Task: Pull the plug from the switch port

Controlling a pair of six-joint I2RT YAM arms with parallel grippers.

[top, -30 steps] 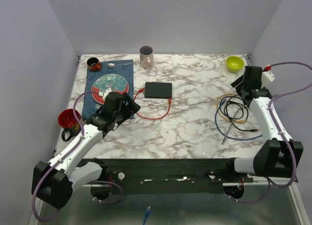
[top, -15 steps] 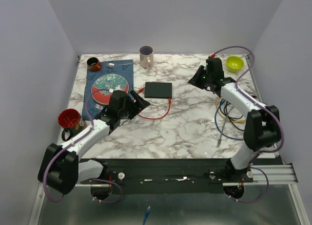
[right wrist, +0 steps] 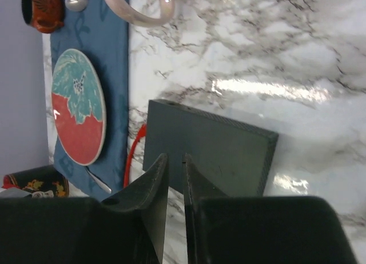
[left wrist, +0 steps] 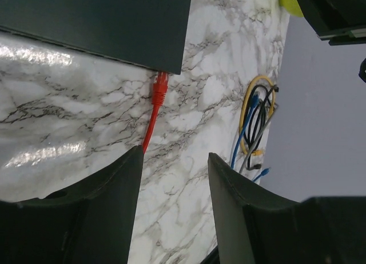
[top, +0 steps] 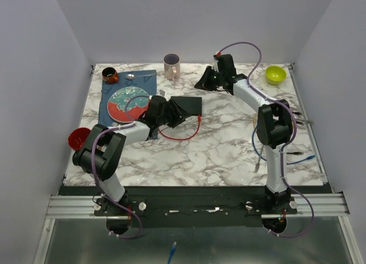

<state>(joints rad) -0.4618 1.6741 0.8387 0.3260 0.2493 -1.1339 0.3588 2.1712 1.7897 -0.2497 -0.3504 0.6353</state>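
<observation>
A red plug (left wrist: 159, 90) is seen seated in the flat matte-black switch (left wrist: 97, 18). The left pincer (left wrist: 174, 155) is held open, empty; the right pincer (right wrist: 175, 159) barely parted.

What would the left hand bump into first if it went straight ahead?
Probably the red plug, where it sits in the black switch. It lies ahead of the left hand, slightly off-centre; depth is hard to judge.

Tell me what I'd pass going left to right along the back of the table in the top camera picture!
small dark orange cup → spoon → beige mug → lime-green bowl
</observation>
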